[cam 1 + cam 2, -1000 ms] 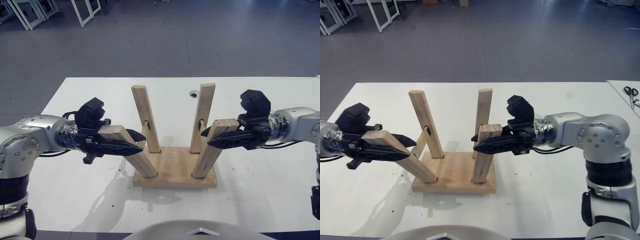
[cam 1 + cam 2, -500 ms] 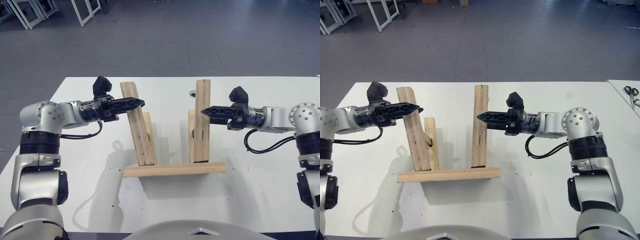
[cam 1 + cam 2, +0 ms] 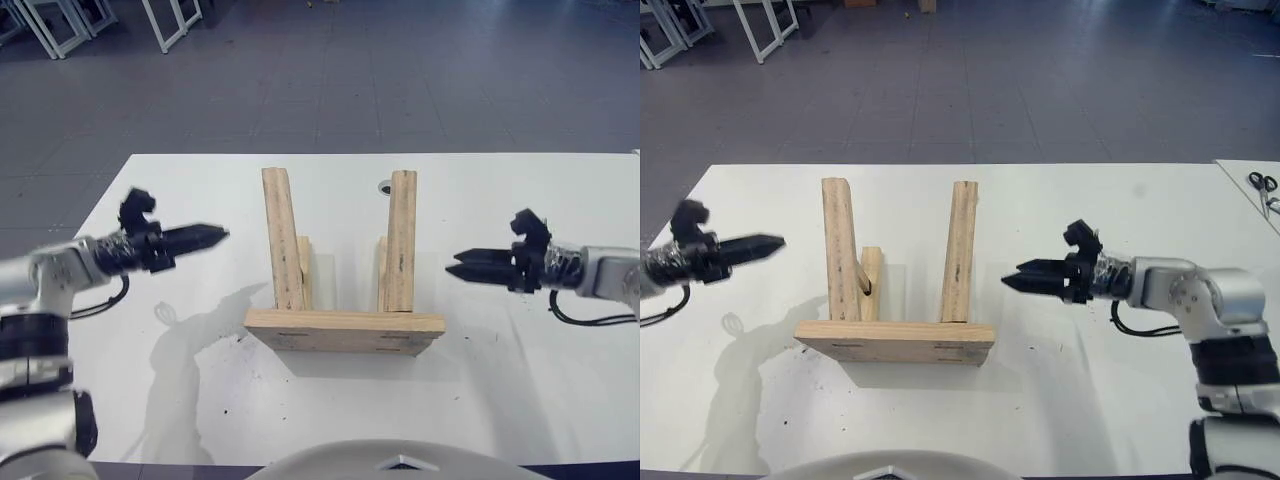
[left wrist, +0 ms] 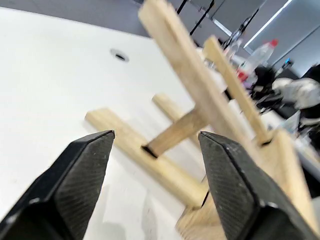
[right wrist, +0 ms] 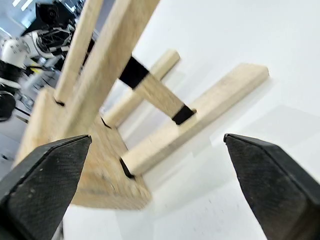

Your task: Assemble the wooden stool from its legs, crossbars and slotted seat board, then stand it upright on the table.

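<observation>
Bright, even light, soft shadows (falling toward the robot)

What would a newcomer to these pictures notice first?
The pale wooden stool in the middle of the white table catches the eye first. It lies on its side, with the flat top of the seat board toward the robot and the legs pointing away. The left gripper and the right gripper hover open on either side, both clear of it.

This looks like a robotics lab or workshop hall. A plain white table (image 3: 500,200) stands on a wide grey tiled floor (image 3: 400,70). White metal frames (image 3: 158,30) stand at the far left. Scissors (image 3: 1262,185) lie on a second table (image 3: 1240,178) to the right, and a bottle (image 4: 260,50) stands among cluttered gear.
</observation>
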`<state>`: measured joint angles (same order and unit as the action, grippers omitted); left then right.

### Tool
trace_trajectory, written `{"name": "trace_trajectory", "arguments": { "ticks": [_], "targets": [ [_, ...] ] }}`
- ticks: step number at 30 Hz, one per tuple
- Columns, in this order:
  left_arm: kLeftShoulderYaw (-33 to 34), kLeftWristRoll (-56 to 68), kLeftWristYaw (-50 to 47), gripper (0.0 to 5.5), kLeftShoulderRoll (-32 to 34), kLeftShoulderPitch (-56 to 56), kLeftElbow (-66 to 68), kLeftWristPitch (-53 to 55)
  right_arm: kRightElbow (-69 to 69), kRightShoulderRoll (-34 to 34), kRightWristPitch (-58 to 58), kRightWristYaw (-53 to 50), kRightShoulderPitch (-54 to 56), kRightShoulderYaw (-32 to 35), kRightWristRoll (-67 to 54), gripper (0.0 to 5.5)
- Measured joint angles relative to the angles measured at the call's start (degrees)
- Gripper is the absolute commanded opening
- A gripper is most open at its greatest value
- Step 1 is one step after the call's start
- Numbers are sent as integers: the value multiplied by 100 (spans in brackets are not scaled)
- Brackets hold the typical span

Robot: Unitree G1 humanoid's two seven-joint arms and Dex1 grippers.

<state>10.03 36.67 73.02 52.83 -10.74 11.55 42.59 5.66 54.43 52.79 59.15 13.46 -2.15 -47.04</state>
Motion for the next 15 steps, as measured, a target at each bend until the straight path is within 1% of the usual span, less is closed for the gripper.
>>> {"name": "trace_trajectory", "arguments": {
  "ticks": [1,2,3,4,5,8,11,14,15],
  "targets": [
    [-1,-274,-12,375,1,589,-481,-381,304,194,-336,96,-399,-55,307,491],
    [10,-717,-30,395,30,1495,-1247,-1006,797,489,-854,255,-1014,-113,775,491],
    [19,-1090,-41,395,78,2256,-1898,-1500,1260,707,-1243,390,-1507,-154,1107,491],
    [18,-1361,-41,395,170,2766,-2404,-1867,1691,847,-1561,473,-1839,-225,1358,491],
    [21,-1515,-47,395,223,2970,-2696,-2092,1989,872,-1783,517,-2006,-315,1522,491],
    [-112,-1704,-204,395,214,2989,-3031,-2309,2213,759,-2090,485,-2036,-556,1880,491],
    [-585,-2033,-634,395,-87,2677,-3286,-2572,2255,244,-2195,324,-1593,-909,2109,491],
    [-916,-2345,-837,395,-183,2599,-3263,-2765,2254,-101,-2198,189,-1312,-1177,2269,491],
    [-1026,-2399,-869,398,-221,2531,-3255,-2782,2255,-213,-2189,153,-1232,-1264,2324,472]
  ]
}}
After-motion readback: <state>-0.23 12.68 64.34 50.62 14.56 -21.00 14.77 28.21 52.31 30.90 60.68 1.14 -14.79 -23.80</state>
